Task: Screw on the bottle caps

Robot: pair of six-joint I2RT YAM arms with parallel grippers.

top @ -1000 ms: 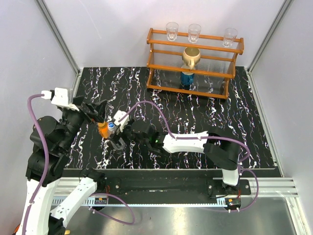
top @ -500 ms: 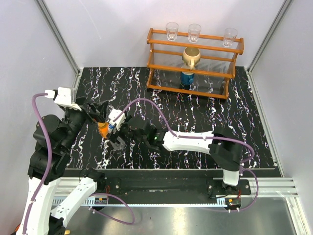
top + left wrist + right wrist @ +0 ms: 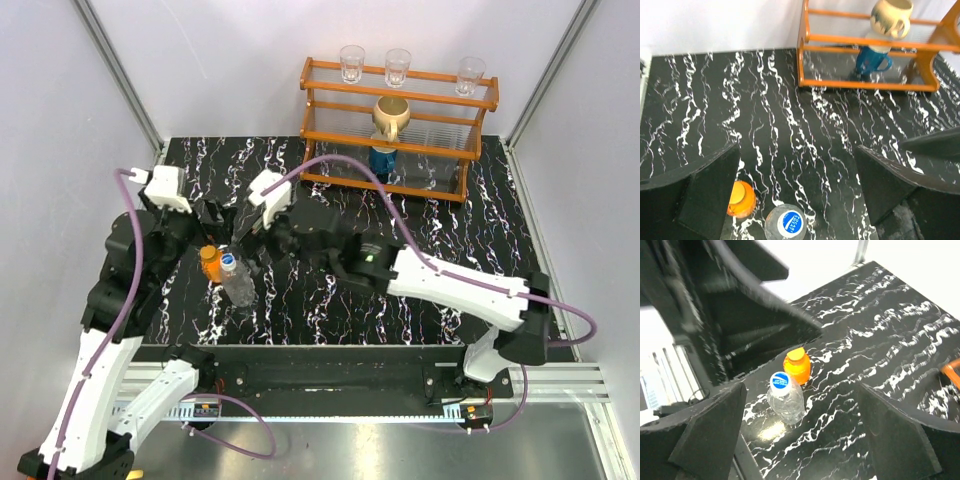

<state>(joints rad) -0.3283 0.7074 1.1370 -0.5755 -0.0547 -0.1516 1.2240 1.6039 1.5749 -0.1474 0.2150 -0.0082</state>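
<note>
With the right one lifted away since before, left pincer (image 3: 796, 148) and right pincer (image 3: 801, 385) hang released; orange bottle (image 3: 210, 263) and clear bottle (image 3: 237, 282) stand upright.

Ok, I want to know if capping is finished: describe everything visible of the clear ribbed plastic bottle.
The clear ribbed plastic bottle stands upright on the black marbled table, see-through, with a blue round cap bearing a white mark seated on its neck; how tight cannot be told. The short orange plastic bottle stands close beside it. The left gripper and right gripper hold nothing, jaws open, apart from it.
</note>
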